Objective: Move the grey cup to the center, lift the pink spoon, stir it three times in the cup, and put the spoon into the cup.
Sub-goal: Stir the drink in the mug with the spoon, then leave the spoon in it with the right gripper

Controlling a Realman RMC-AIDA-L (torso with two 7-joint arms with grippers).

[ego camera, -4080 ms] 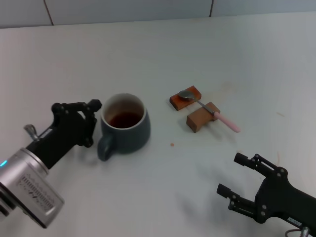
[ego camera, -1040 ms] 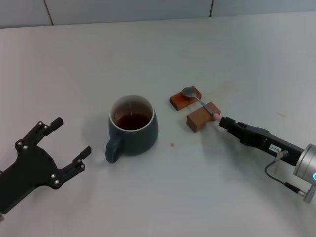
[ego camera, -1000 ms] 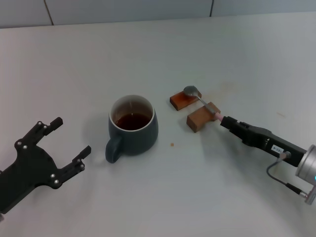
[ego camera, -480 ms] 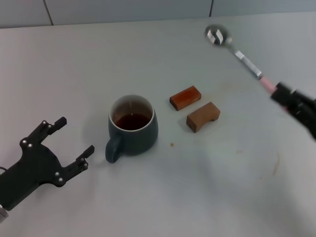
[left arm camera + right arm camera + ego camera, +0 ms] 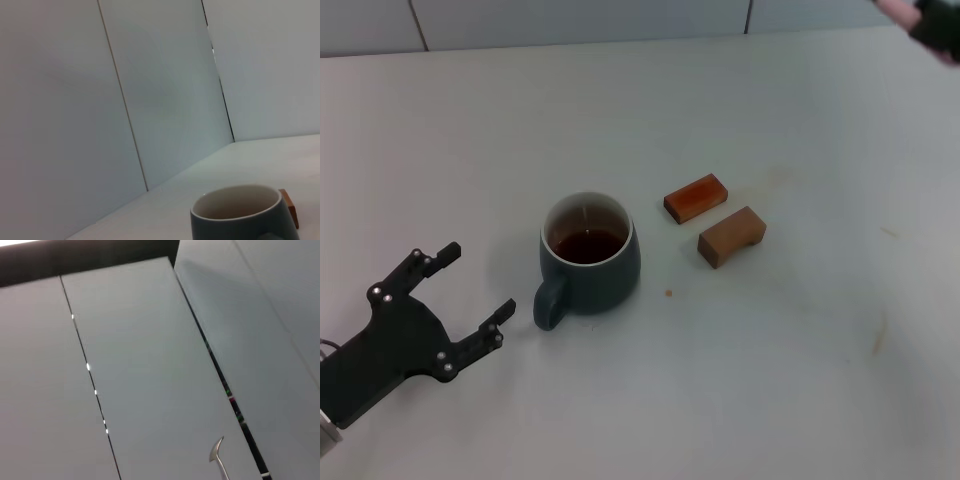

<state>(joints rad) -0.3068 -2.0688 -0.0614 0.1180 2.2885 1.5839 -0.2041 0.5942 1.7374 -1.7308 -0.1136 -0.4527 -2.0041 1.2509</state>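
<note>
The grey cup stands upright near the middle of the table with dark brown liquid in it, its handle toward me. It also shows in the left wrist view. My left gripper is open and empty, low on the table just left of the cup's handle. My right gripper is raised at the far right top corner of the head view, shut on the pink spoon. Only a bit of the pink handle shows there. The spoon's metal bowl and neck show in the right wrist view against the wall.
Two brown wooden blocks lie right of the cup, with nothing on them. One block's edge shows behind the cup in the left wrist view. A tiled wall runs along the table's far edge.
My right gripper took the spoon off the blocks and lifted it high up and to the far right, nearly out of view. My left gripper moved back from the cup and opened.
</note>
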